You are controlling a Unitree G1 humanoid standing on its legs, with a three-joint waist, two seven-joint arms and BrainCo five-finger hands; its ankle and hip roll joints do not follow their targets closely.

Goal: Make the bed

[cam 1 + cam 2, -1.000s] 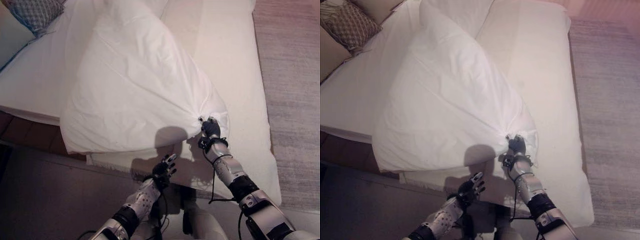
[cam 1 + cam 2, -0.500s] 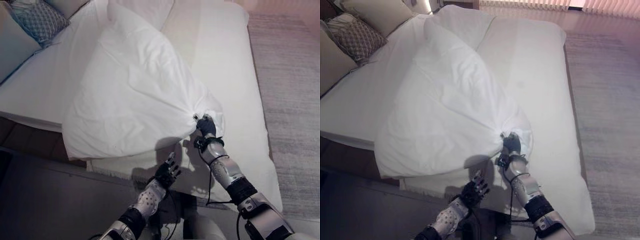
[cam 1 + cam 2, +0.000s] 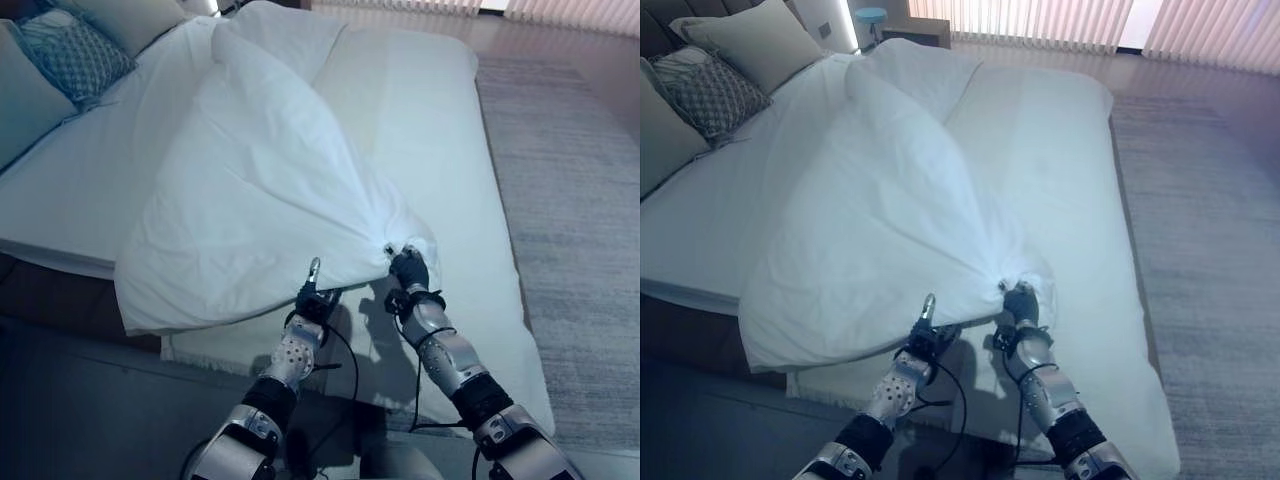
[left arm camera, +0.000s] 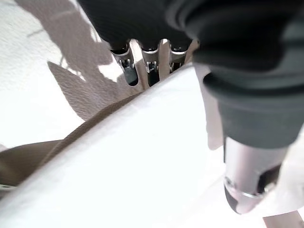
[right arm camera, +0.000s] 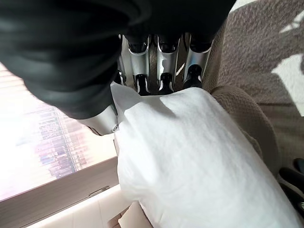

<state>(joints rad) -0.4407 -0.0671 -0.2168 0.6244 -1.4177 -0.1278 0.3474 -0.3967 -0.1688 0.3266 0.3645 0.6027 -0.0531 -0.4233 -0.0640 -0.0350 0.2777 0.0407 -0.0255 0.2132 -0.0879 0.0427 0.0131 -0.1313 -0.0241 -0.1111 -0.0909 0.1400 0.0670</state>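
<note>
The bed [image 3: 440, 150] carries a white duvet [image 3: 260, 190] bunched diagonally across its mattress, from the head end down to the near edge. Pillows [image 3: 735, 60] lie at the bed's head end. At the duvet's gathered near corner, the right hand [image 3: 410, 268] clenches the fabric. Just beside it, the left hand [image 3: 308, 300] reaches under the duvet's hem; its fingers [image 4: 142, 61] slip beneath the cloth, grip unclear.

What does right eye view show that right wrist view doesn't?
Right eye view: the whole bed, pillows at its head, the grey rug, the left hand at the duvet's near edge.
Right wrist view: the fingers curled over bunched cloth from close up.
Both: the right hand gripping the white duvet.
</note>
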